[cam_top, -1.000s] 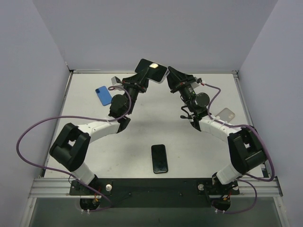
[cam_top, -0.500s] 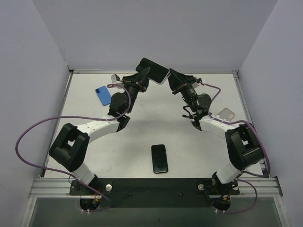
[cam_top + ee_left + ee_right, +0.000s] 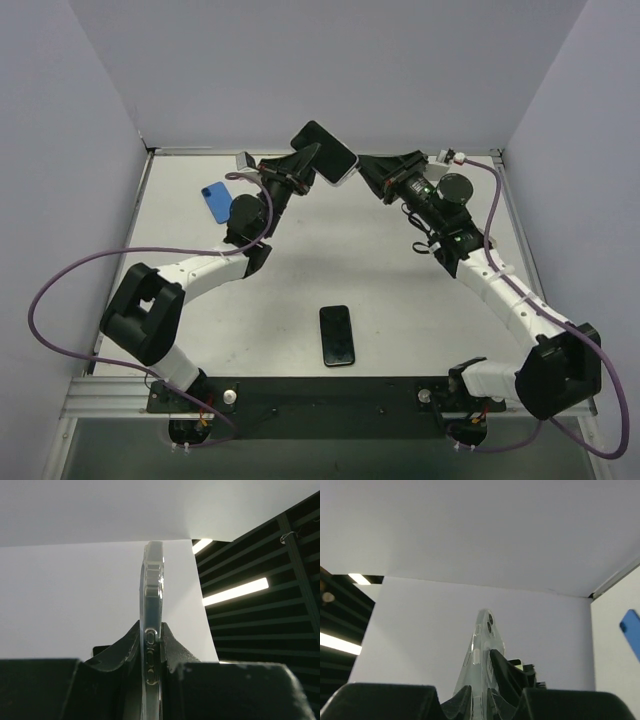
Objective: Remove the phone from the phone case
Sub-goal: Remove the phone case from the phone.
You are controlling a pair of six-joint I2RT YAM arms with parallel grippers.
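I have the phone [image 3: 326, 150], in its clear case [image 3: 152, 595], aloft over the rear tabletop [image 3: 400, 290], the left end effector [image 3: 304, 160] and right end effector [image 3: 363, 168] each closed on an edge; uneven pulling could slip it free and drop it.

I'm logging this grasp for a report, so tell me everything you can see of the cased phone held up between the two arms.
The cased phone is a dark slab inside a clear, glossy plastic case with a pale rim. It hangs in the air above the far edge of the table, tilted, with its dark face towards the top camera. The left pincer clamps one long side and the right pincer one end. Edge-on in the wrist views, side buttons and two camera lenses show. Nothing else touches it.
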